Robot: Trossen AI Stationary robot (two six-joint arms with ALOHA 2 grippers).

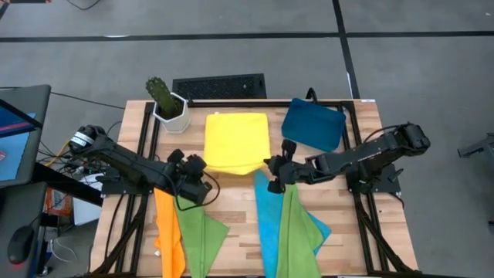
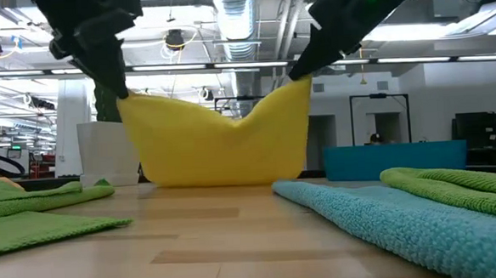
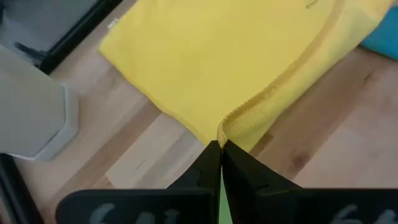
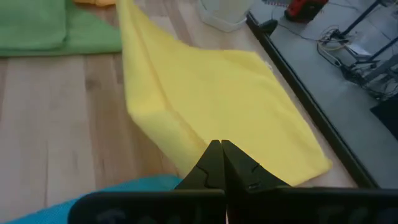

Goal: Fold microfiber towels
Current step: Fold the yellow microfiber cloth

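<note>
Table: both hands pinch yellow towel; tray beside.

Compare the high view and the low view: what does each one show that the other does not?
Only the high view shows the black keyboard. Only the low view shows the room's ceiling pipes and the sag in the lifted edge of the soft yellow microfiber towel. Both show that yellow towel pinched at two corners by the left hand and right hand, and the rigid dark-blue rectangular tray.
</note>
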